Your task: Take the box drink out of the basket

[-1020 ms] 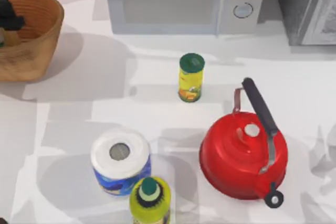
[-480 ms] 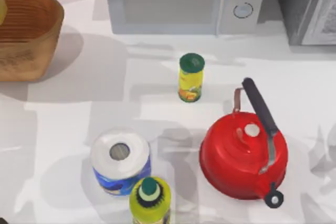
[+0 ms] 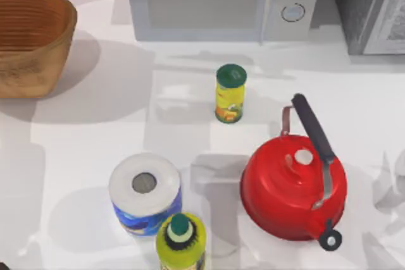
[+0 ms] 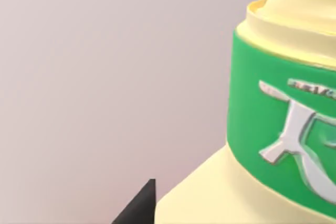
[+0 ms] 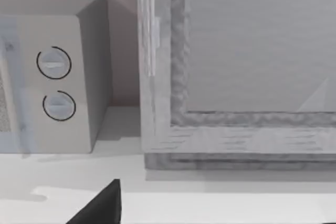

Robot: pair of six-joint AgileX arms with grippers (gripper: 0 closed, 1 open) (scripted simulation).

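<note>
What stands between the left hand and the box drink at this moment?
Nothing visible. In the left wrist view the box drink sits right against the camera, one dark fingertip beside it. The basket holds nothing visible.

The basket (image 3: 31,39) is set at the table's (image 3: 95,131) far left, around ten o'clock, with the microwave (image 3: 221,1) ranged along the back edge at twelve and a second appliance (image 3: 370,7) beside it at one o'clock. The can (image 3: 230,93) is found near the centre, and the kettle (image 3: 294,188) is placed at four o'clock from it. The paper roll (image 3: 144,191) is seen at seven o'clock from the can, with the bottle (image 3: 181,241) just in front of it, touching or nearly so.
</note>
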